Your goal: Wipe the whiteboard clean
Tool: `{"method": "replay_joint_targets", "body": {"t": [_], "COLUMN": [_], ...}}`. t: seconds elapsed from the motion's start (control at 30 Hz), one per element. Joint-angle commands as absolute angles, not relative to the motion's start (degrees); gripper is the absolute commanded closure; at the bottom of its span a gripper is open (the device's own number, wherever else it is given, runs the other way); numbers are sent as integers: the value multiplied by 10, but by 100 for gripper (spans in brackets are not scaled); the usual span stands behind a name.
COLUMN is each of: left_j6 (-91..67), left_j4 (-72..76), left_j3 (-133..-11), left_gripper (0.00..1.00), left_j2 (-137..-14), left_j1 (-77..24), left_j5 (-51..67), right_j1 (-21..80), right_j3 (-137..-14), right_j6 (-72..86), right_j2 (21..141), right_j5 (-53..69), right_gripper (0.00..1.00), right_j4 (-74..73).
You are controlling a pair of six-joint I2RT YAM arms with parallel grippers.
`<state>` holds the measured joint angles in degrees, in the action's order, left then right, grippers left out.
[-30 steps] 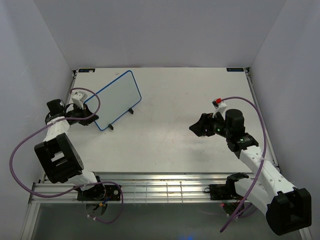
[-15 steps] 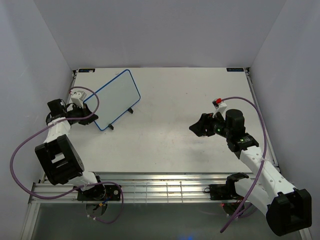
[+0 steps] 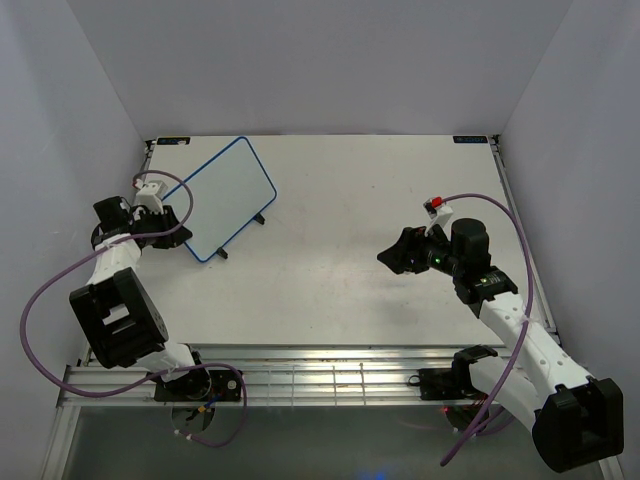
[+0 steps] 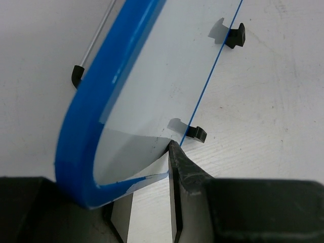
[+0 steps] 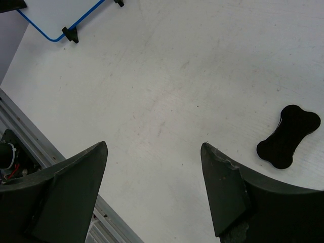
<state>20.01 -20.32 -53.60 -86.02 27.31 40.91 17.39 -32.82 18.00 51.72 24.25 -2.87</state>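
Note:
The whiteboard, white with a thin blue rim and no writing that I can see, stands tilted on a thin silver wire stand at the table's back left. My left gripper is at its near-left corner. In the left wrist view the blue corner sits between the jaws and one finger presses the board's face. My right gripper hangs open and empty over the table's right half. A black bone-shaped eraser lies on the table to its right. The board's corner shows far off.
The stand's black feet rest on the white table. An aluminium rail runs along the near edge. Purple cables loop off both arms. Grey walls close in the left, back and right sides.
The whiteboard has swung to the left, its top corner shifting left with the left gripper. The right arm has not moved.

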Motion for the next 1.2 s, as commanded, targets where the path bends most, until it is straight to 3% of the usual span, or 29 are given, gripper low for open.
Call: {"method": "replay_joint_targets", "body": {"t": [0.0,0.3,0.33,0.5,0.53,0.57,0.9,0.97,1.0,1.03,1.17], "left_j6": [301,289,284,272,272,272,249,237,229,204,145], "left_j4": [-96,-91,-89,-89,-90,-91,-94,-91,-89,-86,-65], "left_j3": [-534,-526,-526,-528,-528,-530,-573,-581,-584,-590,-620], "left_gripper": [62,58,47,49,48,39,36,29,21,2,2], "left_j2": [-884,-877,-877,-876,-874,-871,-846,-839,-837,-834,-810], "left_j1": [302,302,302,302,302,302,301,301,301,301,301], "left_j5": [114,97,91,115,119,120,220,217,208,199,163], "right_j1": [177,177,177,177,177,177,177,177,177,177,177], "right_j3": [-327,-326,-325,-325,-325,-326,-326,-327,-327,-327,-330], "right_j6": [183,184,184,185,185,184,183,183,182,181,177], "right_j2": [505,510,509,507,506,506,504,507,507,509,511], "right_j5": [250,255,256,255,256,257,251,251,251,251,240], "right_gripper": [20,20,20,20,20,20,20,20,20,20,19], "right_j4": [-7,9,9,11,11,10,10,10,10,11,4]}}
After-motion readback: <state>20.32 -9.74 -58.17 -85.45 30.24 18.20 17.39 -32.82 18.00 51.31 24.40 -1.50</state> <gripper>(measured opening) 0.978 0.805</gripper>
